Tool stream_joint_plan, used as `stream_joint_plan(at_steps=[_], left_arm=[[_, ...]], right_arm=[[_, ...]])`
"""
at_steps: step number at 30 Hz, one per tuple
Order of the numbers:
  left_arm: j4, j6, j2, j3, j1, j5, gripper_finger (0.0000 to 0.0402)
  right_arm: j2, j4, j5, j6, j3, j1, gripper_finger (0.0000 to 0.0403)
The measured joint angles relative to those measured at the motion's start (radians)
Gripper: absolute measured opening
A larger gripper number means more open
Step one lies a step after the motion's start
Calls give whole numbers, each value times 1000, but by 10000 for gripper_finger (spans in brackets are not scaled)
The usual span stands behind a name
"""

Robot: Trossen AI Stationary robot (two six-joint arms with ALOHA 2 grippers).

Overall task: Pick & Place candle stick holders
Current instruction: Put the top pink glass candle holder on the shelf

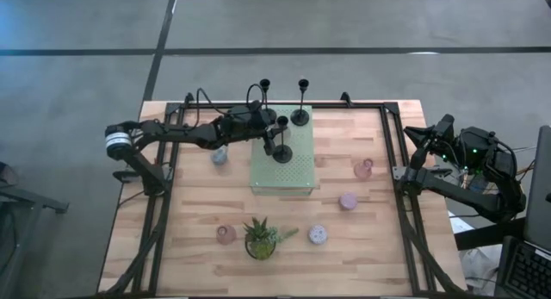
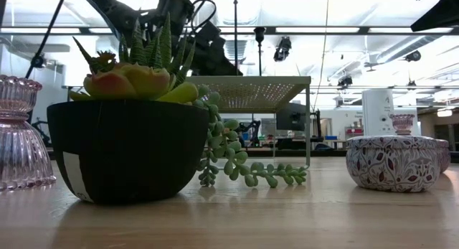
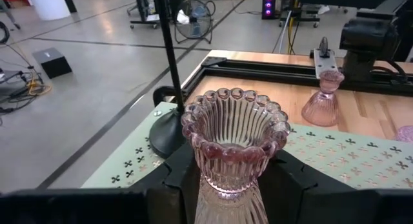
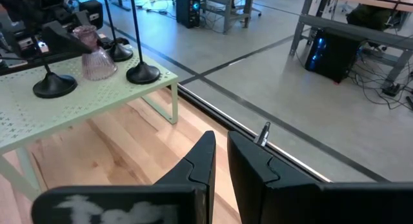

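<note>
1. The left gripper [image 3: 232, 185], upper middle of the high view, has its fingers clamped on a pink glass holder [image 3: 233, 143] over the green stand [image 1: 282, 174].
2. Ribbed glass looks fragile and slippery; hold the narrow waist.
3. The right gripper [image 4: 221, 161] waits at right, fingers nearly closed, empty.

Three tall black candle stick holders [image 1: 300, 101] counted on green stand [image 1: 293, 174]. Pink ribbed glass holders [image 3: 235, 150]: three counted. Round patterned tins [image 2: 393, 163]: two counted on table [image 1: 379, 247]. One potted succulent [image 1: 261, 238]. Two arms seen.
</note>
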Motion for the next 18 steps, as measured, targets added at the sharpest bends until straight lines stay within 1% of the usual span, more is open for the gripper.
stream_joint_plan(at_steps=[14,18], left_arm=[[15,-52,5,0,0,4,128],[15,-30,5,0,0,35,128]], right_arm=[[0,0,0,0,0,0,34],[0,0,0,0,0,0,34]])
